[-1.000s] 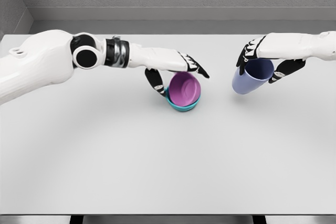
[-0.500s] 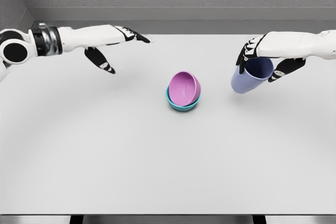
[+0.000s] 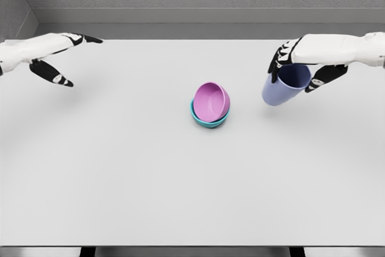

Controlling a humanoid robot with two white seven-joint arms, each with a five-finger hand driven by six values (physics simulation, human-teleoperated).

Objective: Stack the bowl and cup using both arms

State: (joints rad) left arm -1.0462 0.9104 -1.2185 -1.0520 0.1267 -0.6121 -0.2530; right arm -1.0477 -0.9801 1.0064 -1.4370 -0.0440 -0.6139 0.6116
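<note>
Worktop (image 3: pixel 120 179) was white, mostly bare. Left hand (image 3: pixel 42 58) hovered by the far left edge, fingers spread, holding nothing. Right hand (image 3: pixel 307 61) was near the far right edge, fingers wrapped round the rim end of the blue cup (image 3: pixel 284 86), held tilted off the surface. Pink bowl (image 3: pixel 212 101) sat tilted inside the teal bowl (image 3: pixel 207 121) mid-worktop, slightly toward the far edge. Cup looked light, rigid, smooth plastic, likely slippery; a rim-and-wall grip seemed best. The tilted pink bowl could rock when loaded.
</note>
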